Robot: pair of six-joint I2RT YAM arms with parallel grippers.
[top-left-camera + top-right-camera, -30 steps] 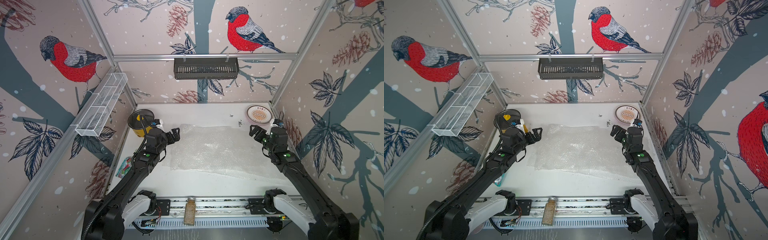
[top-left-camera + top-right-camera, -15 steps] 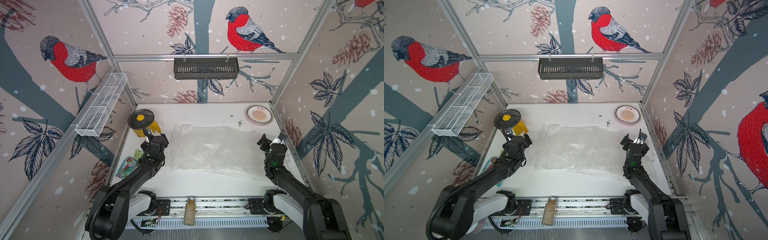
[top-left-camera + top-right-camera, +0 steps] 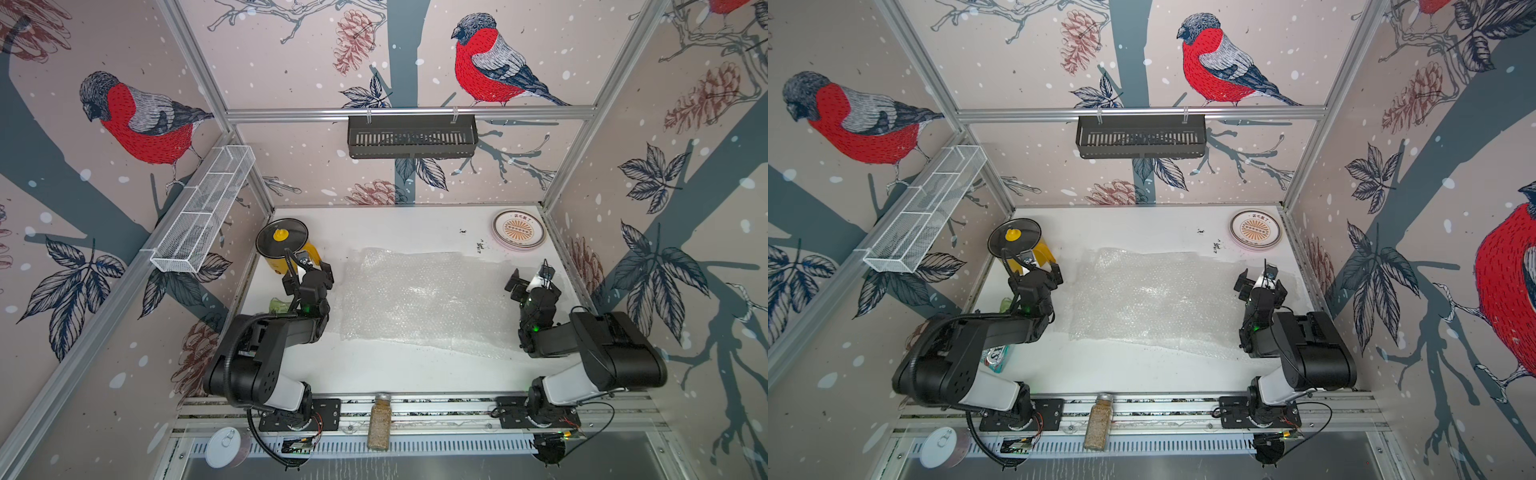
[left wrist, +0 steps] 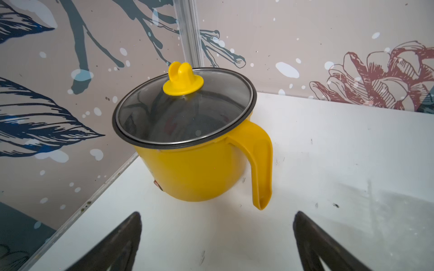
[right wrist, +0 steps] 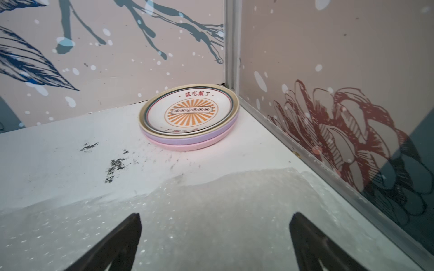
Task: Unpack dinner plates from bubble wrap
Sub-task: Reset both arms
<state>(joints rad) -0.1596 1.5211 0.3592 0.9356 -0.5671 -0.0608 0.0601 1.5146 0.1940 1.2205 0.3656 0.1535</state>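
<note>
Plates (image 5: 190,117) sit stacked just ahead of my right pincer (image 5: 215,215), in the corner where two walls meet. The sunburst one is on top, then cream, lilac and pink, all bare. That pincer's jaws stand wide apart, holding nothing, over an edge of the bubble wrap (image 5: 211,206), which lies flat between my two pincers. My left pincer (image 4: 217,215) gapes empty too, facing a yellow pot (image 4: 195,169) close ahead.

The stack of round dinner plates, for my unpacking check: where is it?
In both top views the sunburst-topped plate stack sits in the far right corner, beyond the flat clear bubble wrap.
</note>
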